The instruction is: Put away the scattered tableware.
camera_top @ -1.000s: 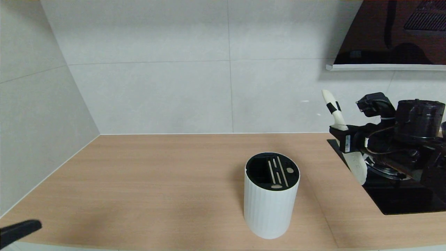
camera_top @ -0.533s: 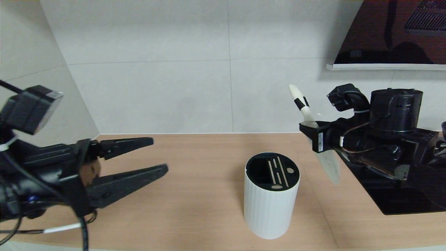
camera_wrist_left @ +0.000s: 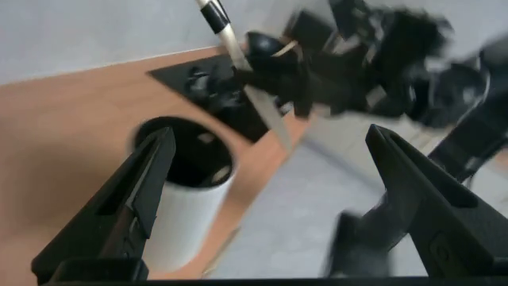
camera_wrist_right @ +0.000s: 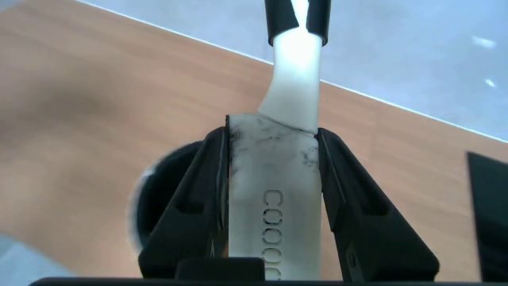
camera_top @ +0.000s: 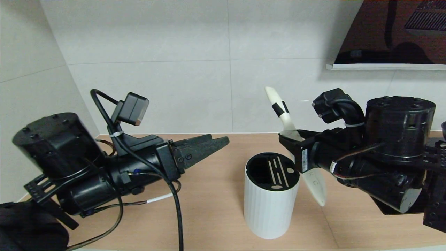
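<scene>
Over the counter (camera_top: 209, 212), right gripper (camera_top: 294, 150) clamps the knife (camera_top: 315, 190); left gripper (camera_top: 219, 138) gapes wide

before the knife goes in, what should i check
1. Grip: right jaws shut on the knife at the blade, handle up. Ok.
2. Blade direction: tip points down, somewhat tilted. Ok.
3. Alignment: the blade hangs beside the holder, not over a slot. Not ok.
4. Holder upright on the counter. Ok.
5. Slots in the holder's top unblocked. Ok.
6. Left jaws: open, to the holder's left, apart from it. Ok.
</scene>
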